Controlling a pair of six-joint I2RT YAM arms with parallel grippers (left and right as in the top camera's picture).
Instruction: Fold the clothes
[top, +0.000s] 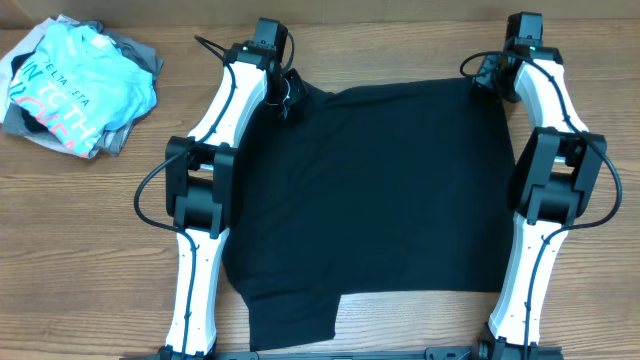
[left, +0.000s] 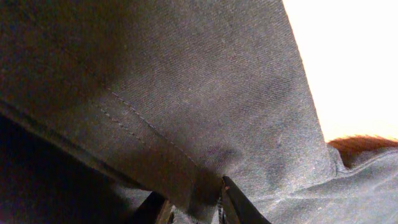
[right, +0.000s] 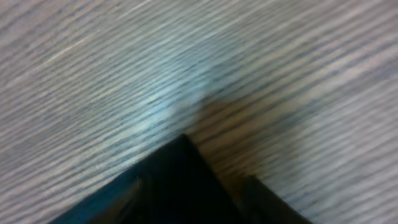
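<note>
Black T-shirt (left: 186, 93) hem between left gripper's open fingers, arm extended forward; right gripper (top: 486, 74) at far right corner, arm extended, grip indiscernible.

One black T-shirt (top: 380, 190), one blue T-shirt (top: 80, 85), two arms (top: 205, 200)

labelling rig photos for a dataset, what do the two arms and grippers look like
Both the left arm and right arm are slim white links joined by chunky black joint housings. A thin black cable loops beside each elbow. The left gripper and right gripper are black. No markings legible.
</note>
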